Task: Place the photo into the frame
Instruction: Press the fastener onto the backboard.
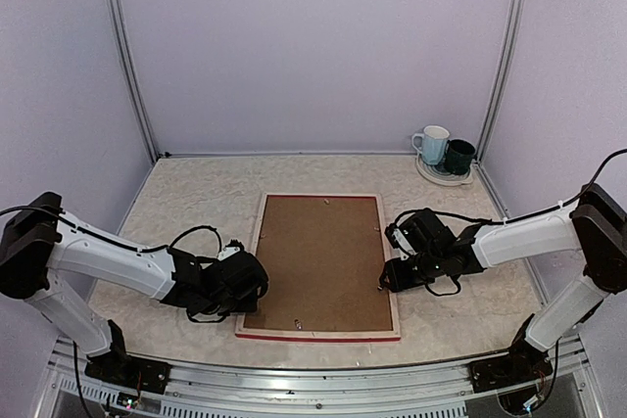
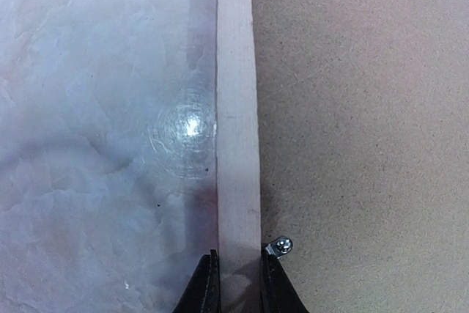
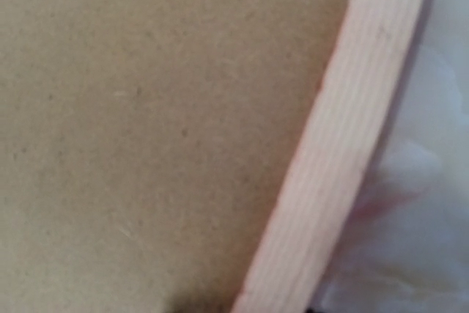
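While the left gripper pinches the near-left rail of the frame, the right gripper sits at its right rail, jaws unreadable. Frame back-up, backing board inside; photo unseen. Likely lifting it; next needs a level, matched raise. Mugs beyond its far-right corner.

Pale wood frame; matt brown fibrous backing board

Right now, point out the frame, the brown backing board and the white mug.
the frame (image 2: 237, 108), left wrist view, its pale wooden side rail.
the brown backing board (image 1: 318, 261), top view, its centre.
the white mug (image 1: 431, 144), top view, its body.
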Available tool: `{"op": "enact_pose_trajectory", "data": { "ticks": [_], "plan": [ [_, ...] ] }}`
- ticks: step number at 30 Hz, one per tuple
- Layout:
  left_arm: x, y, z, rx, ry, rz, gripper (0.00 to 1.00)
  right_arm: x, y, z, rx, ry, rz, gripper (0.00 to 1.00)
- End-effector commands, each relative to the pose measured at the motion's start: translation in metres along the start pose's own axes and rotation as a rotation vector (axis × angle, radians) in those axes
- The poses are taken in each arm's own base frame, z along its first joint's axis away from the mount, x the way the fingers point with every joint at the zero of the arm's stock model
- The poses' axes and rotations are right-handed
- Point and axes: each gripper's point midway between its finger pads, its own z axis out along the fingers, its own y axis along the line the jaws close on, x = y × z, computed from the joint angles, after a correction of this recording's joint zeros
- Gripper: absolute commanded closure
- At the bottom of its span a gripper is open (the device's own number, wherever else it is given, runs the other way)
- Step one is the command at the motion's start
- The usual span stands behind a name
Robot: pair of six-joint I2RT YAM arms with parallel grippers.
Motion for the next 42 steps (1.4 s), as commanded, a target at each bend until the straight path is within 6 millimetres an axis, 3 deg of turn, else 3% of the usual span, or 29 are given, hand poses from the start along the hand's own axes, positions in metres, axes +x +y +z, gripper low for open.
{"op": "enact_pose_trajectory", "data": {
  "ticks": [1,7,14,17,21,28,34,37,42],
  "plan": [
    [0.019,0.023,0.009,-0.068,0.050,-0.002,1.00,0.010,0.000,0.002,-0.001,0.028,-0.013,0.61],
    [-0.007,0.002,-0.018,0.030,0.002,0.007,0.82,0.003,0.003,-0.003,-0.006,0.014,-0.020,0.60],
    [-0.036,-0.007,-0.051,0.093,-0.060,-0.005,0.61,-0.014,0.011,-0.010,-0.014,-0.014,-0.034,0.57],
    [-0.042,-0.006,-0.058,0.096,-0.078,-0.004,0.58,-0.016,0.012,-0.010,-0.016,-0.014,-0.039,0.57],
    [-0.040,-0.002,-0.049,0.064,-0.072,0.016,0.50,-0.019,0.014,-0.012,-0.019,-0.014,-0.043,0.57],
    [-0.035,-0.002,-0.024,0.048,-0.034,0.042,0.49,-0.023,0.015,-0.018,-0.008,-0.011,-0.055,0.52],
    [-0.050,-0.006,-0.014,0.052,-0.050,0.045,0.49,-0.014,0.009,-0.008,0.014,0.021,-0.034,0.45],
    [-0.063,-0.021,-0.025,0.089,-0.083,0.051,0.49,-0.016,0.010,-0.006,0.011,0.020,-0.027,0.44],
    [-0.079,-0.072,-0.045,0.211,-0.128,0.105,0.49,-0.017,0.013,-0.003,0.003,0.025,-0.024,0.43]
  ]
}}
